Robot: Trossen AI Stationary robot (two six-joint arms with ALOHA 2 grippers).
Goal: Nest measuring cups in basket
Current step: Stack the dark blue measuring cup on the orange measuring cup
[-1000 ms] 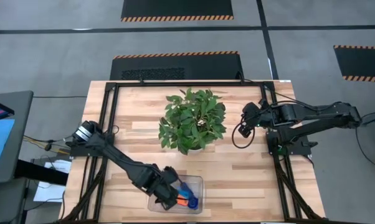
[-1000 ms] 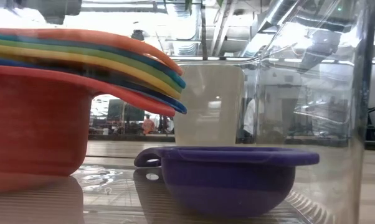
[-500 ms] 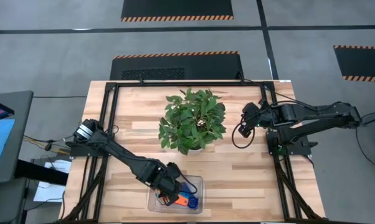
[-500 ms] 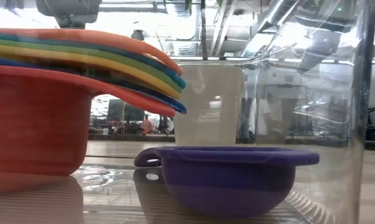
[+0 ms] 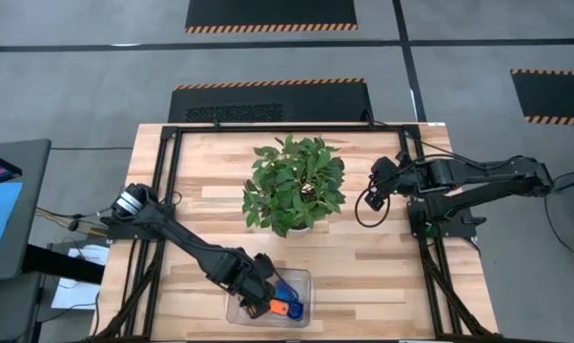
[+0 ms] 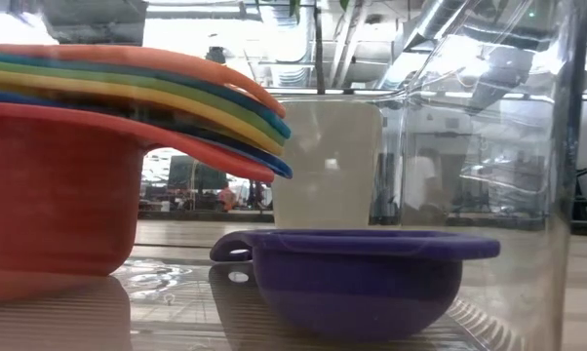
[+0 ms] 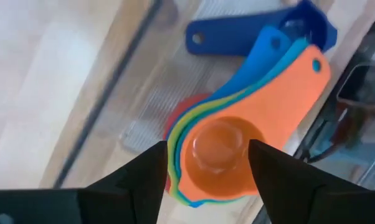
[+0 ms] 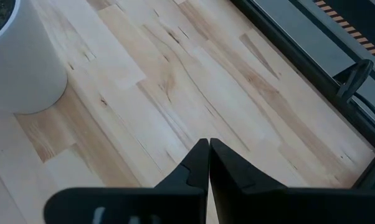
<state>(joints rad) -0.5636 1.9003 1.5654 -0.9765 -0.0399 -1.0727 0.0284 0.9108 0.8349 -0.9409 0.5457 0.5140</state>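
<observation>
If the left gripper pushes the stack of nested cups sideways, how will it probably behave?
The stack of nested cups would probably slide rather than roll: its wide red bottom cup sits flat on the smooth floor of the clear basket. It looks like light, stiff plastic. The fanned handles may snag the dark blue cup beside it.

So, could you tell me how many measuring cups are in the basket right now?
7: six nested in the red-based stack, orange on top; one dark blue cup lies beside it.

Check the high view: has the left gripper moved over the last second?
Yes. The left gripper wandered slightly over the basket: first toward the tray's far edge and the plant's side, then partly back. It hangs open above the nested cups.
</observation>
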